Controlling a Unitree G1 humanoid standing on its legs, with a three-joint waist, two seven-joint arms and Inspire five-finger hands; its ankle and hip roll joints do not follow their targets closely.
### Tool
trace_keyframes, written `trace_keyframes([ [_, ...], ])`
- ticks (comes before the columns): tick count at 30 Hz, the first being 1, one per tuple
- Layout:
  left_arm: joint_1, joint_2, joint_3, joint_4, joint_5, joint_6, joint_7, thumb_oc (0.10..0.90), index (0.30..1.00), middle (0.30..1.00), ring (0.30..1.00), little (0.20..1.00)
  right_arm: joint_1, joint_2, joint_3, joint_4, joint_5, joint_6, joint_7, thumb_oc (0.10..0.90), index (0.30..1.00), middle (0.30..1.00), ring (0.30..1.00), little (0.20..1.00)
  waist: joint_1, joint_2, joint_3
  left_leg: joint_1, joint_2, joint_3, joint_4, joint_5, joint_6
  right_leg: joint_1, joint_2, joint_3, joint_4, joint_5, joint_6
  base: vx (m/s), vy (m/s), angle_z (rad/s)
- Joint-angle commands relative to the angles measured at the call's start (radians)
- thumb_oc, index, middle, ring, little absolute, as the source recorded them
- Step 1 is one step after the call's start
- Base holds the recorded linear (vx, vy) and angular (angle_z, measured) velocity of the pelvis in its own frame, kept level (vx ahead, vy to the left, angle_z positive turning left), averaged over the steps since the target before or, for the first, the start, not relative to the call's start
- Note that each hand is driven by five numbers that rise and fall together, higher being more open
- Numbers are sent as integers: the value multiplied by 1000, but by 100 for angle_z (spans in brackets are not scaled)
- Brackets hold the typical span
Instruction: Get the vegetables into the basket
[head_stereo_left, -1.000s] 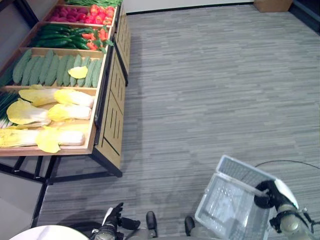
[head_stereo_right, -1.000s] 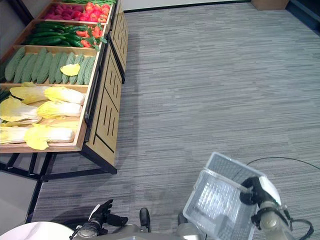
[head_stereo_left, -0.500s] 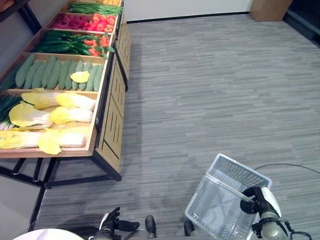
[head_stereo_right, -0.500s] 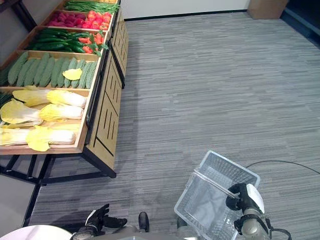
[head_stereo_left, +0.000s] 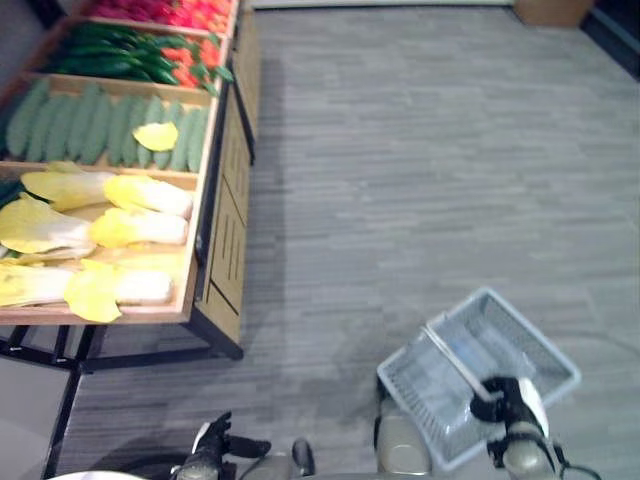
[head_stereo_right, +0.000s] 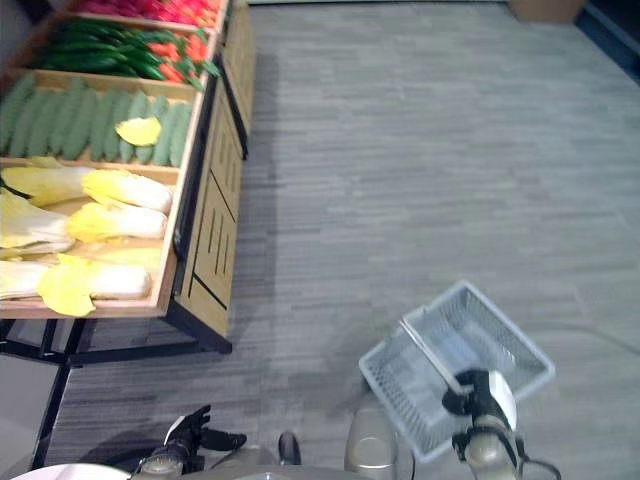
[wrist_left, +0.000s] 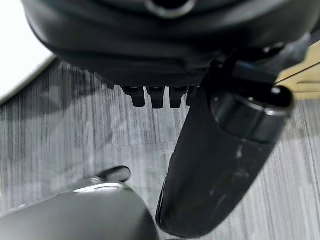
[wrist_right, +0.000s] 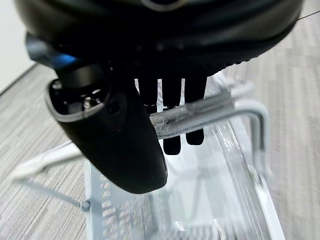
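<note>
Grey carpet (head_stereo_left: 420, 150) is flanked on the left by a wooden produce stand (head_stereo_left: 215, 220).
Napa cabbages (head_stereo_left: 100, 225) and cucumbers (head_stereo_left: 100, 125) are kept in its bins; the light grey plastic basket (head_stereo_left: 480, 375) is held by its handle in the curled right hand (head_stereo_right: 478, 400). The left hand (head_stereo_left: 205, 455) is held low, fingers relaxed.

Right hand (wrist_right: 107, 130) closed around taped metal handle (wrist_right: 200, 112) of light grey plastic basket (wrist_right: 120, 215), dark fingers (wrist_right: 172, 100) hooked over the bar, thumb pressed beneath. Basket's mesh walls hanging below the fingers, above grey striped carpet (wrist_right: 30, 110).
</note>
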Motion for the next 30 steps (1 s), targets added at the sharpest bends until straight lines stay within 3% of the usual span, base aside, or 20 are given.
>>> trace_keyframes([
  [1,-29,-29,-6,-60,-10,-35,35,900,1000,1000,1000,1000,-108,-134,-44,-109,28,-107,-68,400,300,300,300,300,13,-22,27,-38,164,-40,172,129,-110,12,-1,-30,78,-122,21,126,-232,25],
  [2,-29,-29,-6,-60,-10,-35,35,900,1000,1000,1000,1000,-109,-134,-45,-109,28,-107,-68,400,300,300,300,300,11,-21,27,-43,165,-44,178,127,-111,12,-1,-34,77,-122,21,172,-332,20],
  [4,-30,-28,-15,-88,-13,-36,39,900,1000,1000,1000,1000,-107,-152,-48,-117,32,-109,-70,400,300,300,300,300,21,-30,42,-116,173,-81,326,210,-123,42,16,-37,68,-146,-15,118,-296,19],
  [5,-45,-24,-16,-100,-27,-37,50,900,1000,1000,1000,1000,-111,-170,-55,-123,41,-110,-77,400,300,300,300,300,23,-47,69,-203,185,-78,499,267,-119,70,17,-44,72,-171,-58,144,-325,8],
  [7,-48,-27,-15,-105,-31,-35,56,900,1000,1000,1000,1000,-103,-173,-59,-136,39,-106,-80,400,300,300,300,300,21,-52,81,-235,202,-48,527,271,-106,95,23,-45,69,-192,-69,143,-204,19],
  [9,-59,-32,-23,-104,-29,-34,59,900,1000,1000,1000,1000,-106,-177,-69,-129,43,-106,-90,400,300,300,300,300,30,-53,90,-311,193,9,484,248,-104,129,13,-54,56,-203,-65,167,-63,35],
  [12,-70,-30,-28,-100,-23,-37,63,900,1000,1000,1000,1000,-112,-179,-62,-133,42,-107,-87,400,300,300,300,300,44,-49,95,-365,168,29,402,216,-101,155,10,-50,45,-219,-51,163,48,22],
  [13,-73,-29,-28,-100,-21,-39,68,900,1000,1000,1000,1000,-108,-175,-52,-148,34,-107,-87,400,300,300,300,300,55,-44,96,-391,156,51,297,217,-97,174,13,-46,36,-229,-41,198,88,-3],
  [14,-73,-31,-27,-97,-22,-38,68,900,1000,1000,1000,1000,-106,-172,-46,-148,29,-109,-86,400,300,300,300,300,66,-41,93,-406,148,53,232,223,-95,185,16,-39,33,-236,-35,304,131,-5],
  [16,-68,-35,-25,-86,-19,-40,78,900,1000,1000,1000,1000,-104,-154,-27,-145,18,-112,-90,400,300,300,300,300,95,-28,85,-436,133,41,97,295,-104,231,29,-18,23,-258,-21,340,133,-23],
  [17,-68,-37,-23,-75,-15,-37,80,900,1000,1000,1000,1000,-105,-150,-22,-144,11,-112,-90,400,300,300,300,300,95,-30,81,-442,143,54,114,299,-105,246,26,-13,26,-266,-19,321,152,-41],
  [18,-62,-37,-15,-63,-15,-35,80,900,1000,1000,1000,1000,-99,-135,-15,-161,-2,-111,-90,400,300,300,300,300,98,-36,73,-406,124,35,103,264,-87,241,18,5,40,-266,-6,191,111,-81],
  [19,-62,-38,-16,-63,-15,-35,80,900,1000,1000,1000,1000,-99,-135,-15,-161,-2,-111,-90,400,300,300,300,300,98,-36,73,-406,124,35,103,264,-87,240,19,5,40,-266,-6,299,271,-89],
  [21,-62,-40,-15,-50,12,-37,87,900,1000,1000,1000,1000,-101,-108,-23,-148,5,-116,-107,400,300,300,300,300,89,-52,59,-366,80,80,92,220,-43,236,-16,28,51,-249,26,311,332,-65],
  [26,-70,-23,-5,-78,-7,-41,91,900,1000,1000,1000,1000,-114,-92,-12,-153,5,-112,-103,400,300,300,300,300,94,-73,57,-375,69,108,147,161,-18,221,-43,44,61,-219,50,110,138,-12],
  [30,-80,-11,9,-87,-30,-37,99,900,1000,1000,1000,1000,-149,-83,12,-147,2,-108,-100,400,300,300,300,300,106,-95,51,-366,58,141,160,113,8,199,-70,37,91,-136,79,124,154,-2],
])
